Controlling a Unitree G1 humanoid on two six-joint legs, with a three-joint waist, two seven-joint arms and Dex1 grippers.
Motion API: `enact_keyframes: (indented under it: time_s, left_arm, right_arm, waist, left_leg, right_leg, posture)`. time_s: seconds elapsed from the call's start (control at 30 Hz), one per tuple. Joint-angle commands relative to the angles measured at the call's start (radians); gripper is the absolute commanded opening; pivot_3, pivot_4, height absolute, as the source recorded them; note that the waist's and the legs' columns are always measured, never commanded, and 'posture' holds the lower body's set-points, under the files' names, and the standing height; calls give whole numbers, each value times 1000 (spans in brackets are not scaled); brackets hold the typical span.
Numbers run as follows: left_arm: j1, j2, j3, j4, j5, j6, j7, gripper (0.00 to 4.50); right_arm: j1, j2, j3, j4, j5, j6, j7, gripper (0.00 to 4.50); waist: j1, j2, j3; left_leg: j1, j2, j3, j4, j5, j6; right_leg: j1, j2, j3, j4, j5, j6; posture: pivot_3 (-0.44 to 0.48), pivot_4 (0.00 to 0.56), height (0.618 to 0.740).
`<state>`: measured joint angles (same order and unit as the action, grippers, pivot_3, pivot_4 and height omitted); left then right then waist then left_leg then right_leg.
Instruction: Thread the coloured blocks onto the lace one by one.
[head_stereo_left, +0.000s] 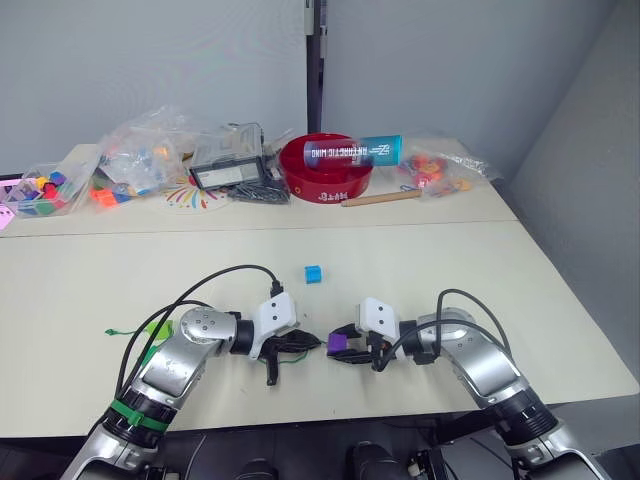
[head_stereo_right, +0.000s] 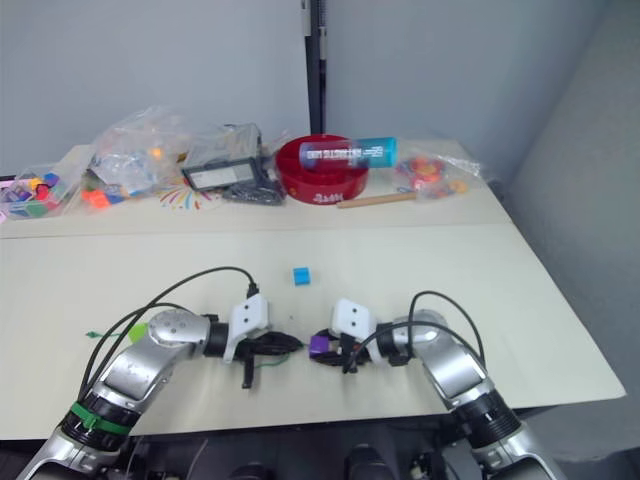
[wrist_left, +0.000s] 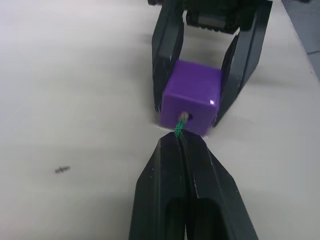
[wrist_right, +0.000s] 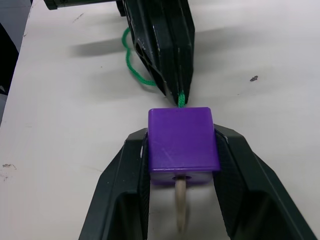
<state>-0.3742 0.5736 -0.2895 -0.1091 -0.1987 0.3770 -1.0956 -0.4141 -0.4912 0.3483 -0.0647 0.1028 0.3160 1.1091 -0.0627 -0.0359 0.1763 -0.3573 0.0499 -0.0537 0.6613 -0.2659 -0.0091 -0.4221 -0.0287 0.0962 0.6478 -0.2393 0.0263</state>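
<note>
Purple block (wrist_right: 182, 145) clamped in right claw (wrist_right: 182, 165) | lace (wrist_left: 179, 127) pinched by left claw (wrist_left: 182, 145)

Lab test bench, pale table (head_stereo_left: 420, 260), grey partition walls (head_stereo_left: 150, 60), bagged toy pieces (head_stereo_left: 140, 150)

Glossy plastic purple block (wrist_right: 183, 145), seemingly braided lace (wrist_right: 134, 70)
</note>
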Motion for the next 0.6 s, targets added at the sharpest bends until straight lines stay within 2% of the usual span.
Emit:
enact_keyframes:
  time_s: [0.03, 0.37, 0.6]
  left_arm:
    - [-25, -13, -20, -15, 1, -11, -10, 0]
    - [-13, 1, 18, -29, -36, 28, -9, 0]
    - [7, 52, 62, -70, -87, 48, -42, 2126]
  right_arm:
    - [6, -3, 15, -9, 3, 5, 1, 1194]
    - [6, -1, 18, -13, 3, 14, 0, 1194]
    - [6, 3, 18, -19, 8, 37, -3, 1194]
  waist:
    - [0, 0, 0]
    - [-1, 0, 0]
    - [-1, 0, 0]
  left_leg:
    - [0, 0, 0, 0, 0, 0]
    - [0, 0, 0, 0, 0, 0]
    - [0, 0, 0, 0, 0, 0]
  right_leg:
    - [0, 0, 0, 0, 0, 0]
    - [0, 0, 0, 0, 0, 0]
    - [0, 0, 0, 0, 0, 0]
  posture:
    - [0, 150, 731]
    - [0, 150, 731]
    - [0, 150, 731]
